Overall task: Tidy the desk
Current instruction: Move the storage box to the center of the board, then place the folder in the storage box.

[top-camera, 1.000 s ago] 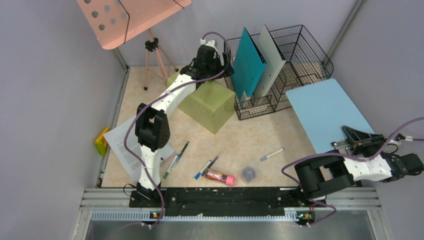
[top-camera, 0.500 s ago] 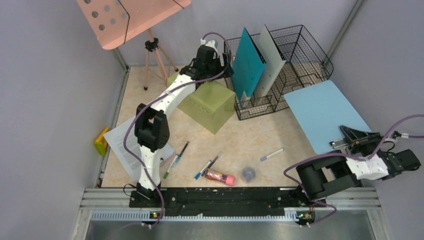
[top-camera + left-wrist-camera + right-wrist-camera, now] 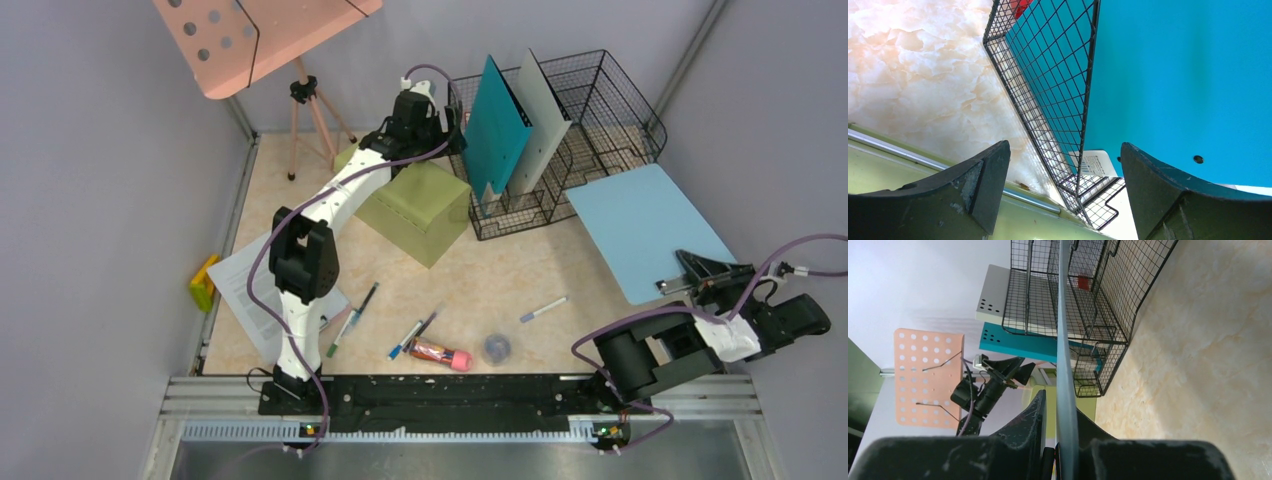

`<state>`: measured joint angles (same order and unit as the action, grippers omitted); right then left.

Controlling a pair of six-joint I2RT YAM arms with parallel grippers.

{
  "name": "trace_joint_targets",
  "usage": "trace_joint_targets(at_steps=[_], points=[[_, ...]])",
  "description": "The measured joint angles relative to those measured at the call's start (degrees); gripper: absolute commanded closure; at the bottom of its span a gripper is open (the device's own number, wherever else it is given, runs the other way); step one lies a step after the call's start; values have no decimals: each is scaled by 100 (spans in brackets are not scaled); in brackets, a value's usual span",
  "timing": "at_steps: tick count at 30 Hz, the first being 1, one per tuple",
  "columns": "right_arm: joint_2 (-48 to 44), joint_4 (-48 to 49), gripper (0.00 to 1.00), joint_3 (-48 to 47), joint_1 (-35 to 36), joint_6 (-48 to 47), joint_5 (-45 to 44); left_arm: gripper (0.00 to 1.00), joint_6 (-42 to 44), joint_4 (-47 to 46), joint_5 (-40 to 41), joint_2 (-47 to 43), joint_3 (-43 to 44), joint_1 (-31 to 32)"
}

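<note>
**Blue board pinched at its near edge, rack right there**

The right gripper is clamped on the near edge of the light-blue board (in the wrist view the sheet shows edge-on between the fingers). The board's far edge sits close to the front of the wire rack.

My guess is it's light, thin and smooth. It'll probably flex and twist from an edge pinch, so a hold at mid-edge looks safer.

The left gripper has its jaws wide apart and holds nothing. It hangs just beside the rack's left end, facing the teal board standing in it.

The desk lies under the rack. It looks like a hard, slick slab, so things will slide on it. There are loose pens well in front of the rack.
</note>
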<state>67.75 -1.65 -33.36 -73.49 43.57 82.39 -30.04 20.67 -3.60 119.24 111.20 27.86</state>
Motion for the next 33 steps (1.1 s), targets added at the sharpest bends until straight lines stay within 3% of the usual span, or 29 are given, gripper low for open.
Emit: trace_joint_targets(at_steps=[16, 33], points=[[2, 111, 100, 0, 0, 208, 120, 14, 24, -4, 20, -37, -50, -2], [57, -796, 100, -219, -9, -334, 267, 14, 24, -11, 20, -79, -98, -13]])
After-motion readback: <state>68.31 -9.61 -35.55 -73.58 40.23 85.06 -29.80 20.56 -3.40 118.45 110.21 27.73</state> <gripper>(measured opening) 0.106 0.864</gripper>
